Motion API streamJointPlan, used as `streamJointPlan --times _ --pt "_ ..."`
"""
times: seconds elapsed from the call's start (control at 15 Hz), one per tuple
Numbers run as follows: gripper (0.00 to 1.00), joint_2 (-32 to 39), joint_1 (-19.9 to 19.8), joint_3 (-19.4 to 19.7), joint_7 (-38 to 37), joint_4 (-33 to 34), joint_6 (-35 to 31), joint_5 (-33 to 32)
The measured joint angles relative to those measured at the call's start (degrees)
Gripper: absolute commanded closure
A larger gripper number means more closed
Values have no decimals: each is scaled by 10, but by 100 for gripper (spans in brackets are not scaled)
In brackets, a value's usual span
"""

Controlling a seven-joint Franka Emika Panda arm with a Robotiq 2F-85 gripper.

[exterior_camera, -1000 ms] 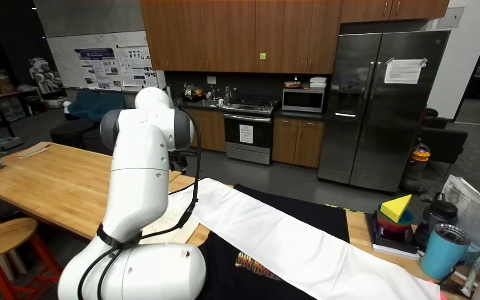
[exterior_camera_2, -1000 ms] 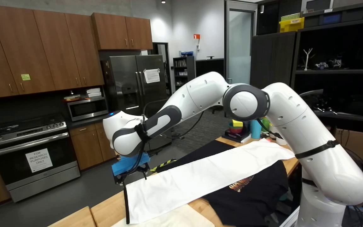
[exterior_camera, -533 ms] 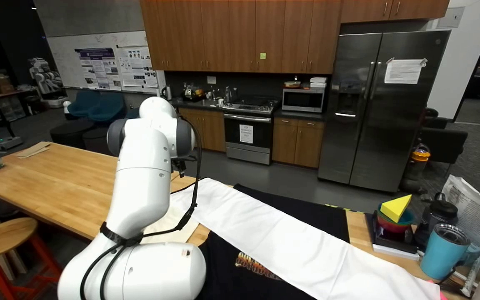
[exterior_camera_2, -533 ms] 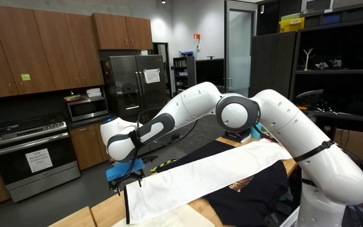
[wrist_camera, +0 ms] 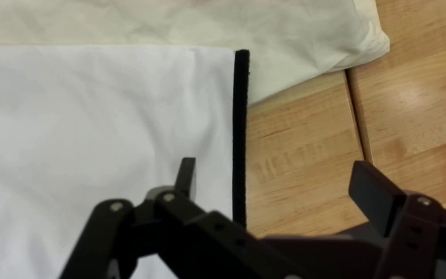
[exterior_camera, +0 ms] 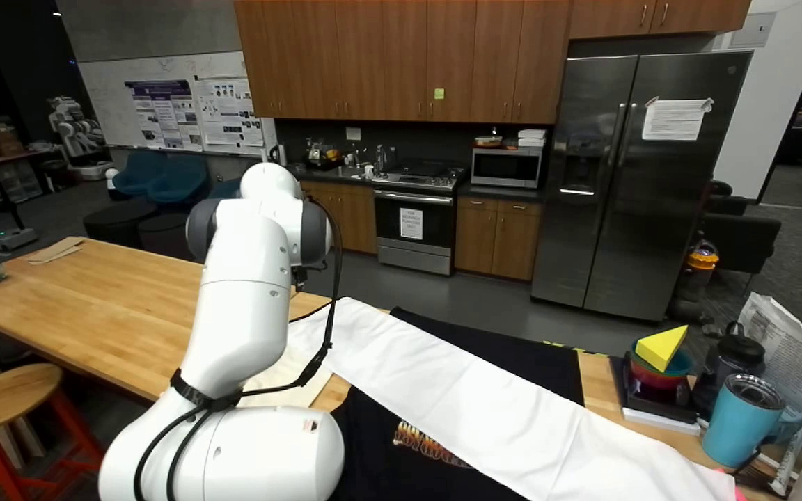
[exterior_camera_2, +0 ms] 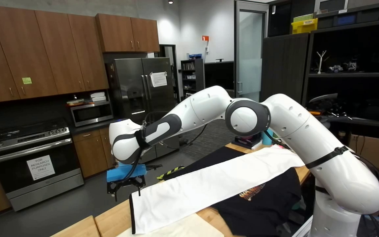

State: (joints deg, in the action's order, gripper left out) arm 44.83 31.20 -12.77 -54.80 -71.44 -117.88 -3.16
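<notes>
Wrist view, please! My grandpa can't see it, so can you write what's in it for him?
An open, empty gripper, its two fingers apart, one on each side of the black edge of a white cloth. Cream fabric shows at the top, and a wooden table on the right.

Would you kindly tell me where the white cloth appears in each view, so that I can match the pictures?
In an exterior view: the white cloth slants from near the centre to the lower right.
In an exterior view: the white cloth rises rightward across the lower middle.
In the wrist view: the white cloth fills much of the left half.
Shared landmark: the cream cloth beside it.
</notes>
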Motion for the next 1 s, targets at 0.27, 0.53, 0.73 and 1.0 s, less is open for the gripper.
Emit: streamJointPlan --times 0.27,0.53,0.73,1.0 --pt "0 11 10 12 -3 10 17 -1" --pt "0 52 34 36 -23 56 51 -1" --pt "0 82 39 40 -31 93 72 1" --pt "0 119 42 47 -38 139 114 1"
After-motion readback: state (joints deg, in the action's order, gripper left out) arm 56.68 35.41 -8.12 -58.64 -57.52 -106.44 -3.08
